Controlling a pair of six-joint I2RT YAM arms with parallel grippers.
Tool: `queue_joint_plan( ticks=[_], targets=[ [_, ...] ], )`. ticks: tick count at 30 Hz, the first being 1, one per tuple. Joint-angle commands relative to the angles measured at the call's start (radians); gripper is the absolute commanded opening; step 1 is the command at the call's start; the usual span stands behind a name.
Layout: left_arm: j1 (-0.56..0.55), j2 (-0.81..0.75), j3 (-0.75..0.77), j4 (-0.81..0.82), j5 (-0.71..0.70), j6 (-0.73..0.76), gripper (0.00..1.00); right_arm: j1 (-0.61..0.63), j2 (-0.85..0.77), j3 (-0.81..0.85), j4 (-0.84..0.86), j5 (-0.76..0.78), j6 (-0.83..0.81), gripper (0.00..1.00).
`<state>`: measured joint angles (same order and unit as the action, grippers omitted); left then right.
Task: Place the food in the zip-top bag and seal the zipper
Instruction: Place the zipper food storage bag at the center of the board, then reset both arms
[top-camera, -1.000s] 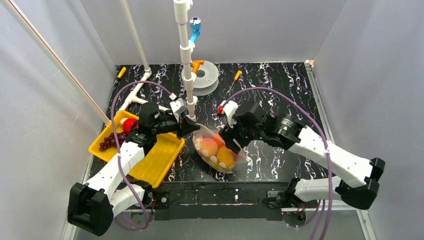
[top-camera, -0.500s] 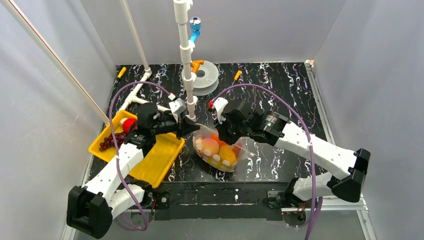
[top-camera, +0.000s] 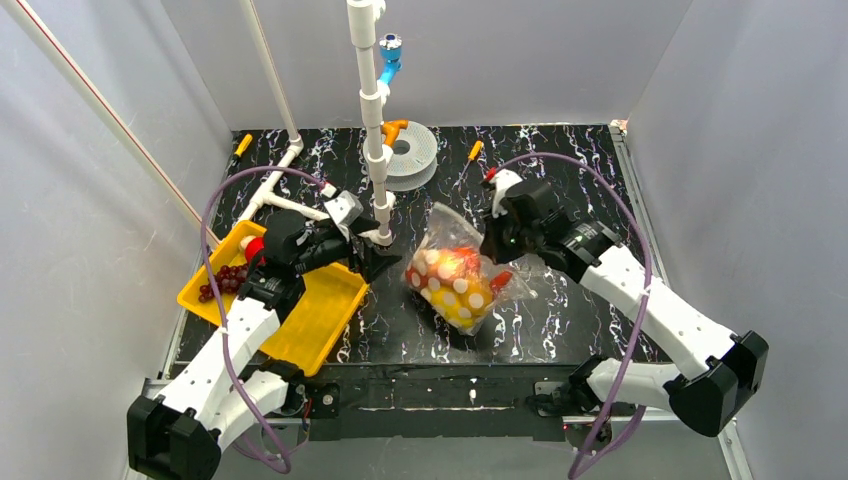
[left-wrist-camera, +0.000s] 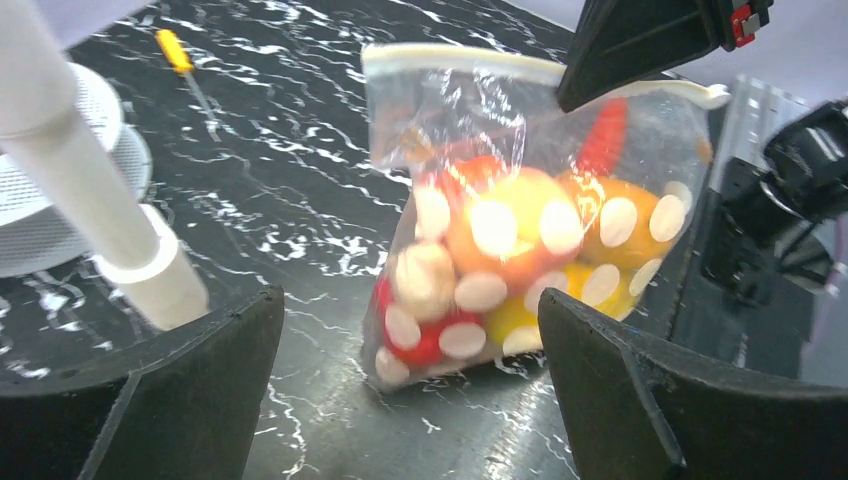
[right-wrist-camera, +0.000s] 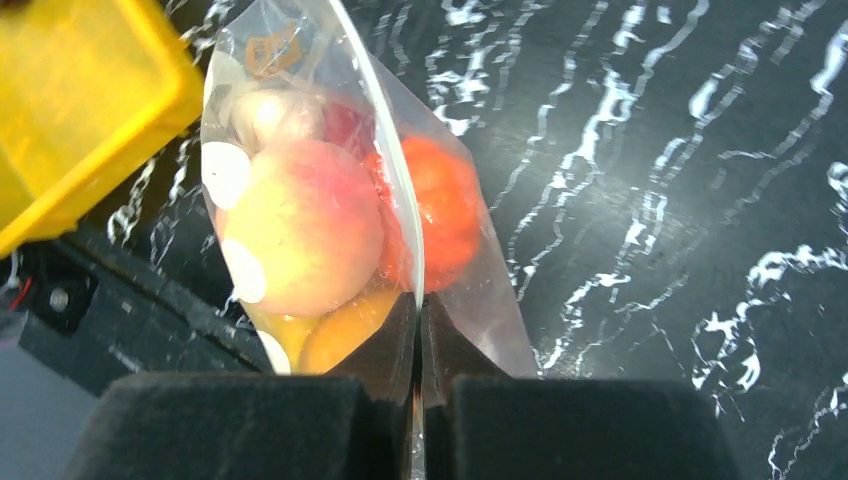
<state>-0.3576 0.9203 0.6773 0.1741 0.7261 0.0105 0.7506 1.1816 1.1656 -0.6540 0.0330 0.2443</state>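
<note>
the right claw (right-wrist-camera: 418, 312) pinches the zipper (left-wrist-camera: 450, 62), holding the bag (top-camera: 455, 278) upright mid-frame so the fruit (left-wrist-camera: 510, 230) settles low, while the left claw (top-camera: 378, 260) stands wide and empty.

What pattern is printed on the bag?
White dots on clear plastic; the bag shows it best in the left wrist view.

1. Top view: bright, even overhead light; soft, short shadows on the desk (top-camera: 570, 138); focus sharp throughout.
2. Left wrist view: zip-top bag (left-wrist-camera: 520, 250) overexposed, its white dots blown out, slight blur.
3. Right wrist view: glare streaks on the bag film; right gripper (right-wrist-camera: 418, 320), close to the lens, out of focus.
</note>
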Motion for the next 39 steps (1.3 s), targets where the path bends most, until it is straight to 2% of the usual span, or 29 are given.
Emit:
queue_joint_plan(
  ticks=[1, 6, 15, 16, 18, 20, 21, 23, 24, 28, 30, 33, 39],
  targets=[
    [-0.004, -0.049, 0.036, -0.040, -0.182, 0.024, 0.98, -0.157, -0.021, -0.041, 0.010, -0.025, 0.035, 0.01],
    [-0.014, -0.048, 0.074, -0.126, -0.288, 0.052, 0.98, -0.285, 0.041, -0.037, -0.012, -0.040, 0.089, 0.01],
    [-0.049, -0.028, 0.122, -0.236, -0.403, 0.087, 0.98, -0.362, 0.159, -0.072, -0.066, 0.163, 0.165, 0.02],
    [-0.051, -0.030, 0.122, -0.236, -0.412, 0.086, 0.98, -0.367, 0.155, -0.093, -0.071, 0.185, 0.174, 0.04],
    [-0.051, -0.040, 0.118, -0.234, -0.422, 0.089, 0.98, -0.382, 0.142, -0.121, -0.071, 0.210, 0.189, 0.17],
    [-0.051, -0.047, 0.115, -0.227, -0.434, 0.089, 0.98, -0.396, 0.122, -0.144, -0.067, 0.215, 0.203, 0.32],
    [-0.051, -0.049, 0.114, -0.228, -0.445, 0.089, 0.98, -0.398, 0.110, -0.150, -0.068, 0.212, 0.204, 0.44],
    [-0.050, -0.052, 0.112, -0.229, -0.468, 0.089, 0.98, -0.398, 0.083, -0.158, -0.072, 0.200, 0.199, 0.57],
    [-0.050, -0.052, 0.111, -0.230, -0.479, 0.090, 0.98, -0.397, 0.068, -0.159, -0.078, 0.199, 0.198, 0.62],
    [-0.051, -0.070, 0.101, -0.221, -0.514, 0.094, 0.98, -0.398, 0.000, -0.141, -0.130, 0.193, 0.175, 0.73],
    [-0.050, -0.087, 0.088, -0.205, -0.541, 0.092, 0.99, -0.398, -0.065, -0.130, -0.146, 0.159, 0.159, 0.91],
    [-0.053, -0.127, 0.064, -0.183, -0.595, 0.089, 0.99, -0.397, -0.174, -0.121, -0.150, 0.109, 0.149, 0.98],
    [-0.067, -0.250, 0.020, -0.113, -0.710, 0.012, 0.99, -0.396, -0.423, -0.079, -0.122, 0.092, 0.123, 0.98]
  ],
)
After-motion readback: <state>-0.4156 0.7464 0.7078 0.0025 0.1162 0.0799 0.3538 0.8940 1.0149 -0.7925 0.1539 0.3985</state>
